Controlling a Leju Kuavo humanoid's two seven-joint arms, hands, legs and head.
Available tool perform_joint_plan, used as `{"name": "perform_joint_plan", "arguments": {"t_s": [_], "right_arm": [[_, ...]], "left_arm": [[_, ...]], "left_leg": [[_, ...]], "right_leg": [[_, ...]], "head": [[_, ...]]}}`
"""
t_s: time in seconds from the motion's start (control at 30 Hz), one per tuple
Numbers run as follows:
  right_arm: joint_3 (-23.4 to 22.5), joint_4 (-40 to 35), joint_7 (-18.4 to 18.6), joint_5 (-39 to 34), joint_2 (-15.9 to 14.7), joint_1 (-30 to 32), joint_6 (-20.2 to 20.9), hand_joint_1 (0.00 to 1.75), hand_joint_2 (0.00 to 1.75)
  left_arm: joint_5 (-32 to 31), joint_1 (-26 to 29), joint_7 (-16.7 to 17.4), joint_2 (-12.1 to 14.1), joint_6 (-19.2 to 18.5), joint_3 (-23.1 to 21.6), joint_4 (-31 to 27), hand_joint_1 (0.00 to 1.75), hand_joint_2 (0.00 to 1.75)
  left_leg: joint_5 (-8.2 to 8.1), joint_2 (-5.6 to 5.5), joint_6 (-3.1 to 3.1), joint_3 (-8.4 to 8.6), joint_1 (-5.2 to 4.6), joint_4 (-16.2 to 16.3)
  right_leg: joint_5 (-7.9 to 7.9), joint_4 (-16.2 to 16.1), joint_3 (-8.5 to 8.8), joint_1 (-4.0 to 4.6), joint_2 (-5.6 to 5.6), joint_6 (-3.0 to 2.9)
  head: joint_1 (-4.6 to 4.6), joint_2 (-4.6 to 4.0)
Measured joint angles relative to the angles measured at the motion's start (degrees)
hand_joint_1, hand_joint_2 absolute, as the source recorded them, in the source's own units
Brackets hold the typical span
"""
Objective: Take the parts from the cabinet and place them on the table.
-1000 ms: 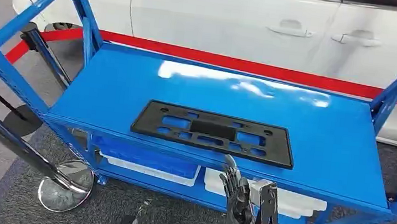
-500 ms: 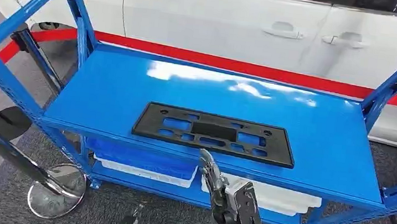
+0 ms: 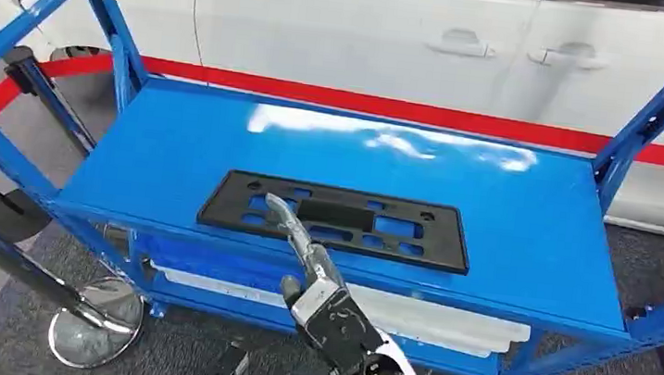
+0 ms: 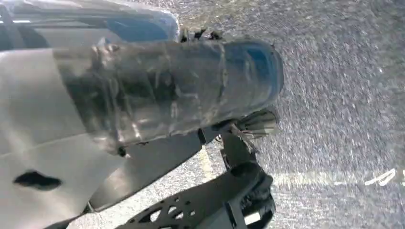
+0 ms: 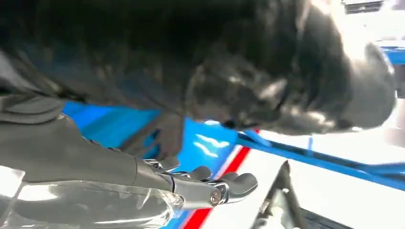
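- Step in hand, by judgement: reach toward the black plastic part (image 3: 336, 219), not yet grasped.
- Part flat on the blue cabinet shelf (image 3: 530, 218), near its front edge, roughly centred.
- Right hand (image 3: 303, 250) raised in front of the shelf, fingers extended and apart, holding nothing, tips over the part's near edge; contact impossible to confirm.
- Left hand (image 4: 167, 90) blurred in its wrist view; apart or together cannot be told.
- Next, probably: fingers under or over the near edge, firm closure, then lift clear of the shelf.
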Motion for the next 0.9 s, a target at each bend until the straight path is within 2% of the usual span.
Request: {"name": "perform_joint_plan", "arguments": {"t_s": [0.03,0.07,0.1,0.13,0.17,0.2,0.23,0.27,0.3,0.37,0.4,0.43,0.47,0.5,0.57,0.6,0.63,0.67,0.73,0.77,0.8,0.9], "right_arm": [[0.24,0.50,-0.06,0.00,0.39,-0.31,0.00,0.00,0.00],[0.50,1.25,0.00,0.09,0.70,-0.70,0.13,0.00,0.00],[0.81,2.25,0.33,0.55,1.16,-1.31,0.17,0.00,0.00],[1.13,3.60,0.83,1.37,1.77,-2.11,0.09,0.00,0.00],[1.64,4.80,1.38,2.12,2.38,-2.99,-0.15,0.00,0.00],[2.12,5.90,1.79,2.93,3.06,-3.80,-0.61,0.00,0.00],[2.47,6.95,2.23,3.52,3.75,-4.47,-0.87,0.00,0.00],[2.78,8.05,2.45,3.87,4.33,-5.01,-0.96,0.00,0.00],[3.19,9.28,2.69,3.98,4.96,-5.63,-0.98,0.00,0.00],[3.80,11.78,2.78,4.11,5.90,-6.34,-0.98,0.00,0.00],[4.02,12.70,2.86,4.20,6.27,-6.56,-1.05,0.00,0.00],[4.15,13.46,3.27,4.76,6.46,-6.80,-1.39,0.00,0.00],[4.33,14.05,3.67,5.61,6.75,-7.11,-2.05,0.00,0.00],[4.59,14.86,4.19,6.70,6.92,-7.66,-2.92,0.00,0.00],[5.42,18.17,6.37,10.35,7.87,-8.94,-5.60,0.00,0.00],[5.88,20.05,8.14,12.69,8.33,-9.46,-7.18,0.00,0.00],[6.32,21.91,9.95,14.98,8.83,-10.06,-8.55,0.00,0.00],[6.69,23.74,11.33,17.01,9.33,-10.92,-9.67,0.00,0.00],[7.26,27.74,13.34,20.38,10.67,-13.24,-11.63,0.00,0.00],[7.56,29.77,14.16,21.93,11.18,-14.29,-12.43,0.00,0.00],[7.91,31.31,14.82,23.10,11.69,-15.14,-12.87,0.00,0.00],[8.31,36.09,18.12,27.20,12.48,-16.48,-13.29,0.00,0.00]], "left_arm": [[-0.11,-0.04,0.20,0.00,0.00,-0.17,0.00,0.00,0.00],[-0.37,-0.01,0.33,0.00,0.00,-0.44,0.00,0.00,0.00],[-0.63,0.00,0.48,-0.04,0.00,-0.85,0.00,0.00,0.00],[-0.81,-0.02,0.68,-0.04,-0.04,-1.18,0.00,0.00,0.00],[-1.09,-0.09,0.85,-0.04,-0.07,-1.29,0.00,0.00,0.00],[-1.16,-0.29,0.94,-0.11,-0.07,-1.33,0.00,0.00,0.00],[-1.31,-0.54,1.05,-0.13,-0.07,-1.33,0.00,0.00,0.00],[-1.57,-0.79,1.29,-0.26,-0.07,-1.35,0.00,0.00,0.00],[-1.68,-1.01,1.35,-0.37,-0.07,-1.40,0.00,0.00,0.00],[-1.70,-0.93,1.51,-0.52,-0.07,-1.62,0.00,0.00,0.00],[-1.70,-0.94,1.51,-0.55,-0.07,-1.79,0.00,0.00,0.00],[-1.73,-0.99,1.51,-0.74,-0.09,-1.90,0.00,0.00,0.00],[-1.75,-1.06,1.51,-0.74,-0.20,-1.92,0.00,0.00,0.00],[-1.81,-1.19,1.51,-0.83,-0.35,-1.97,0.00,0.00,0.00],[-2.01,-1.24,1.55,-0.92,-0.59,-2.10,0.00,0.00,0.00],[-2.30,-1.24,1.77,-0.90,-0.66,-2.14,0.00,0.00,0.00],[-2.54,-1.26,2.01,-0.92,-0.77,-2.14,0.00,0.00,0.00],[-2.80,-1.34,2.21,-0.94,-0.90,-2.16,0.00,0.00,0.00],[-3.26,-1.70,2.56,-1.07,-1.05,-2.21,0.00,0.00,0.00],[-3.56,-1.86,2.66,-1.09,-1.22,-2.21,0.00,0.00,0.00],[-3.69,-2.09,2.80,-1.09,-1.38,-2.21,0.00,0.00,0.00],[-4.24,-2.21,3.28,-1.11,-1.81,-2.23,0.00,0.00,0.00]], "left_leg": [[-1.88,0.01,-0.09,-2.27,0.01,4.65],[-3.03,0.01,-0.15,-4.33,0.01,8.57],[-2.84,0.02,-0.15,-5.40,0.01,10.34],[-1.26,0.01,-0.06,-5.04,0.01,9.15],[1.06,0.01,0.08,-3.70,0.01,5.91],[3.86,0.01,0.27,-1.54,0.01,0.97],[5.81,0.00,0.47,0.41,0.00,-3.66],[4.58,-0.12,0.61,1.02,-0.10,-4.66],[4.83,-0.32,0.68,1.23,-0.38,-5.84],[4.98,-0.44,0.91,0.98,-0.47,-5.62],[5.23,-0.46,1.28,0.97,-0.38,-5.96],[5.62,-0.38,1.82,1.26,0.08,-6.58],[5.69,-0.40,1.95,1.45,0.03,-6.80],[5.76,-0.39,2.10,1.45,0.03,-6.84],[5.74,-0.31,2.24,1.41,0.00,-6.82],[5.71,-0.29,2.28,1.39,0.00,-6.79],[5.71,-0.30,2.28,1.40,0.01,-6.77],[5.69,-0.38,2.25,1.40,0.01,-6.72],[5.56,-0.47,2.05,1.48,0.01,-6.57],[5.47,-0.48,1.91,1.36,-0.06,-6.58],[5.42,-0.51,1.63,1.09,-0.39,-6.28],[5.94,-0.46,0.68,1.09,-0.19,-6.85]], "right_leg": [[-0.07,0.02,0.00,0.16,-0.07,-0.12],[-0.14,0.08,-0.01,0.30,-0.08,-0.23],[-0.18,0.22,-0.03,0.38,-0.03,-0.30],[-0.28,0.40,-0.02,0.42,0.08,-0.42],[-0.37,0.61,-0.02,0.42,0.26,-0.46],[-0.53,0.83,0.02,0.42,0.37,-0.44],[-0.69,1.03,0.00,0.42,0.38,-0.32],[-0.77,1.11,-0.25,0.63,0.37,-0.10],[-0.80,1.46,-0.66,0.75,0.40,0.09],[-0.40,0.94,-0.69,0.61,0.31,0.64],[-0.37,0.93,-0.66,0.73,0.32,0.84],[-1.08,2.00,-1.03,0.69,0.29,0.98],[-2.16,3.64,-1.77,0.78,0.14,1.28],[-4.18,6.90,-3.25,0.73,0.15,1.46],[-7.61,15.00,-7.13,0.56,0.13,1.81],[-7.98,17.46,-8.47,0.54,0.10,1.92],[-7.03,17.22,-8.50,0.46,0.08,1.95],[-5.09,14.74,-7.47,0.34,0.06,1.89],[0.31,4.51,-2.77,0.26,-0.05,1.50],[0.08,1.71,-1.53,0.33,-0.13,1.27],[0.00,0.43,-0.84,0.73,-0.10,1.16],[0.32,0.42,-1.20,0.81,0.12,0.51]], "head": [[0.02,0.00],[0.02,0.00],[0.00,0.00],[0.04,0.00],[-0.02,0.00],[0.00,0.00],[0.02,0.00],[0.02,0.00],[0.04,0.00],[-0.04,0.00],[0.09,0.00],[0.00,0.00],[0.20,0.00],[0.46,0.00],[0.42,0.00],[0.44,0.00],[0.44,0.00],[0.46,0.00],[0.44,0.00],[0.40,0.00],[0.42,0.00],[0.37,0.00]]}}
